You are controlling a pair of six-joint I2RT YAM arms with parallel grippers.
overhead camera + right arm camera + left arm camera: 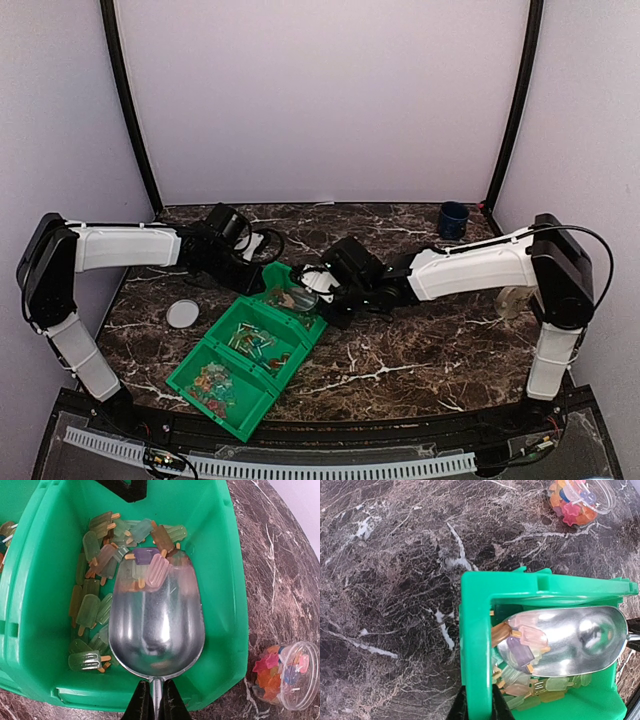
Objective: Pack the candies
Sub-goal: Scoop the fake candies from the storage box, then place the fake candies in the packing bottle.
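The green three-compartment bin (215,325) lies diagonally on the marble table. Its far compartment holds many tiny ice-lolly-shaped candies (92,605) in green, orange, pink and purple. My right gripper (156,690) is shut on the handle of a metal scoop (157,625). The scoop's bowl lies inside that compartment with a few candies (155,570) on its front lip. My left gripper (479,692) is shut on the bin's wall (475,630) at the far end. A small clear round jar (287,675) with mixed-colour candies inside lies on the table beside the bin.
The bin's middle (258,345) and near (215,380) compartments hold other mixed candies. A flat round whitish lid (183,314) lies left of the bin. A dark blue cup (453,219) stands at the back right. Both arms meet over the bin's far end.
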